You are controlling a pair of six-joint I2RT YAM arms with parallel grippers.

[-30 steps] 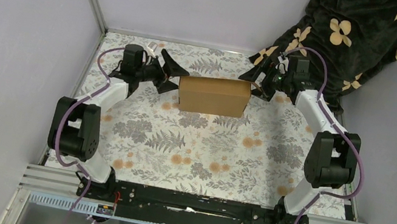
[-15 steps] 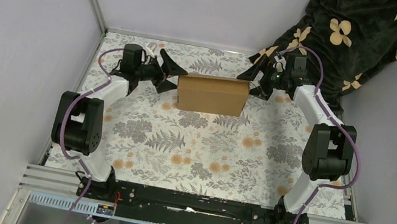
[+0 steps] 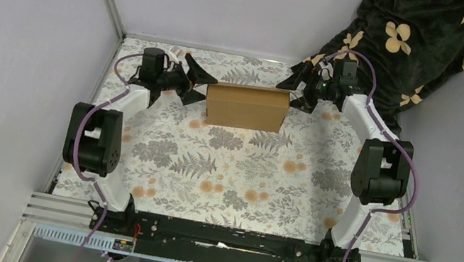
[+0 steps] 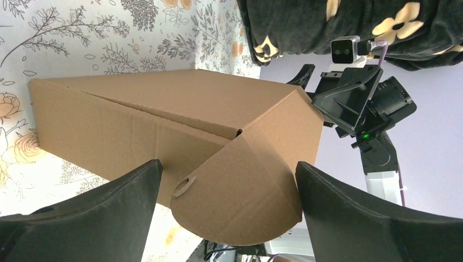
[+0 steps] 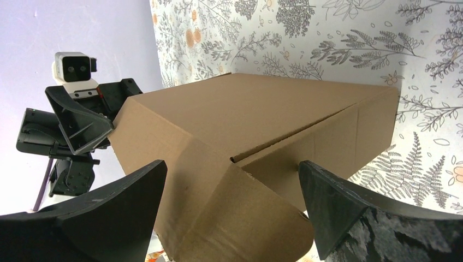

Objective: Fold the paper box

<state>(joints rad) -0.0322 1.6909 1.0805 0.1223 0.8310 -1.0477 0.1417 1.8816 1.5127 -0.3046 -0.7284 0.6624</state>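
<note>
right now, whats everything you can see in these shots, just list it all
paper box: one, brown cardboard, far middle of the table, end flaps still sticking out
table cover: one, white with grey and orange flowers, under the box
blanket: one, black with cream flowers, far right corner
walls: pale grey, left, back and right
rail: one, silver, near edge
left arm: black and white, left side
right arm: black and white, right side
left fingers: black, open, straddling the box's left end
right fingers: black, open, straddling its right end

A lab test cell: plain panel walls (image 3: 237, 2), aluminium rail (image 3: 231, 243), floral-covered table (image 3: 243, 176).
</note>
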